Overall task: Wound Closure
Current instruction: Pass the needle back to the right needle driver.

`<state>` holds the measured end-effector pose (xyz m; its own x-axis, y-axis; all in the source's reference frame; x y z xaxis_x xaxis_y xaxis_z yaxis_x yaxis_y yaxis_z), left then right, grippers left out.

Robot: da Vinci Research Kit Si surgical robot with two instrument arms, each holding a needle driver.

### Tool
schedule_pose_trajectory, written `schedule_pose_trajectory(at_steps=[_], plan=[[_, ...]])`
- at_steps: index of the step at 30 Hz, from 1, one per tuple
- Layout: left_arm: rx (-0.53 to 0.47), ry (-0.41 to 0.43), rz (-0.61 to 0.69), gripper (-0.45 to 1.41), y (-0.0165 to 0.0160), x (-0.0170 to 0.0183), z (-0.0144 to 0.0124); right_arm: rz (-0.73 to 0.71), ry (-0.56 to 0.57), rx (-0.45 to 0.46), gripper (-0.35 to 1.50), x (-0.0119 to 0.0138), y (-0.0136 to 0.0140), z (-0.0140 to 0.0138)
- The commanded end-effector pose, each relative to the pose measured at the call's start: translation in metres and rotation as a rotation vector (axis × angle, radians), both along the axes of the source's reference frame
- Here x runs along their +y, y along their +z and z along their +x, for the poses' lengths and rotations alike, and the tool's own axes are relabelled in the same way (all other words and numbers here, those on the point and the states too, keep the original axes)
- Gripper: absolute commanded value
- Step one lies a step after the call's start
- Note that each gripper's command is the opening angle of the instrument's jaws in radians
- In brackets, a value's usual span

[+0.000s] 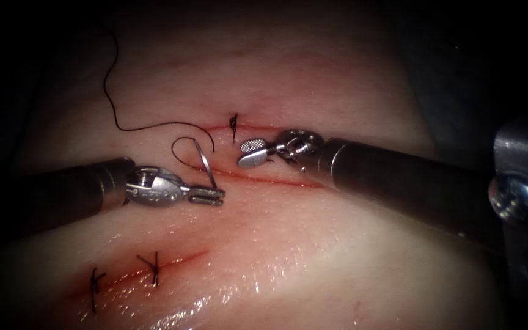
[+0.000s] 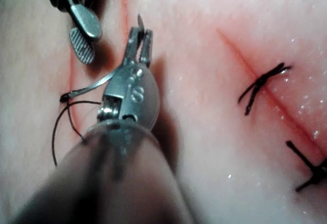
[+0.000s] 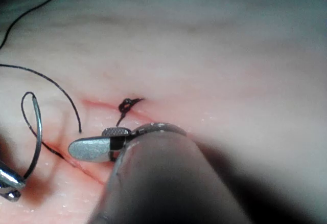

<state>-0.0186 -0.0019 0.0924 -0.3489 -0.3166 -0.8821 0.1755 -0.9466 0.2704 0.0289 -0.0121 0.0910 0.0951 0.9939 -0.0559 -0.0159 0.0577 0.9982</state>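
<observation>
My left tool [image 1: 218, 195] comes in from the left, jaws shut on the curved needle [image 1: 204, 164] close to its pointed end. The needle arcs up from the jaws, free of the tissue [image 1: 313, 244]; the left wrist view shows its tip [image 2: 139, 19] poking past the jaws. Black thread [image 1: 177, 146] loops from the needle's tail down to the middle cut [image 1: 276, 181]. My right tool [image 1: 250, 153] hovers just right of the needle, jaws open, holding nothing. The right wrist view shows those jaws [image 3: 99, 142] beside the needle [image 3: 37, 132].
A short stitch [image 1: 234, 122] sits in the upper cut [image 1: 258, 127]. A long thread tail [image 1: 112, 91] trails up to the far left. The lower left cut [image 1: 178, 260] carries two tied stitches [image 1: 154, 269], [image 1: 95, 286]. A metal bracket [image 1: 517, 189] stands at the right edge.
</observation>
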Motion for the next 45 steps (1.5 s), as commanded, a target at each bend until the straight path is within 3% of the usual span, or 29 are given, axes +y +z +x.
schedule_pose_trajectory(at_steps=[1,10,33,45], plan=[[0.011,0.009,-0.023,-0.45,0.0005,0.0002,-0.0006,0.016,-0.003,0.018,1.35,0.0006,0.0001,0.0013],[0.124,0.021,-0.146,-0.45,0.0004,0.0002,-0.0006,0.059,-0.039,0.102,1.33,0.0000,-0.0024,0.0038],[0.177,0.056,-0.207,-0.45,0.0005,-0.0002,-0.0016,0.084,-0.034,0.106,1.26,0.0000,-0.0029,0.0076],[0.192,0.077,-0.224,-0.45,0.0004,-0.0003,-0.0018,0.090,-0.041,0.096,1.16,0.0002,-0.0026,0.0077]])
